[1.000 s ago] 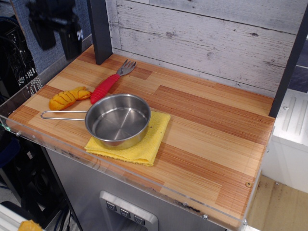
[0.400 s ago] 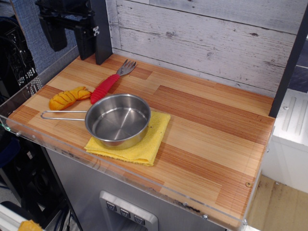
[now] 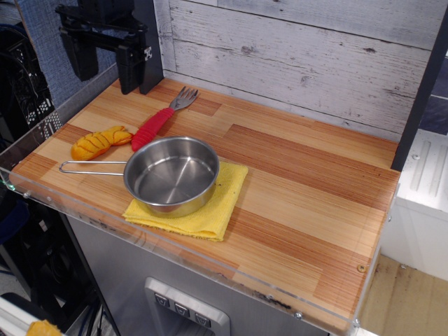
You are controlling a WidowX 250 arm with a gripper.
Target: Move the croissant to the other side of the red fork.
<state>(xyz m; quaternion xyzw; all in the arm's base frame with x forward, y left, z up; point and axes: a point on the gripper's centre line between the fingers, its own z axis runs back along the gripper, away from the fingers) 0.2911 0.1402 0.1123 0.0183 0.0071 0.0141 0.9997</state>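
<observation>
Wooden table (image 3: 294,182): croissant (image 3: 100,143) lies left of the fork (image 3: 159,119), below-front of the gripper (image 3: 102,61), wide open, empty

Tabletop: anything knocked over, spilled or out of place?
Nothing stands out. The croissant lies flat, touching the red fork handle's end; the pan sits upright on the yellow cloth. No spills or damage.

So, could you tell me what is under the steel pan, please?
The steel pan sits on a yellow cloth on the table. The cloth's covered part is hidden.
</observation>
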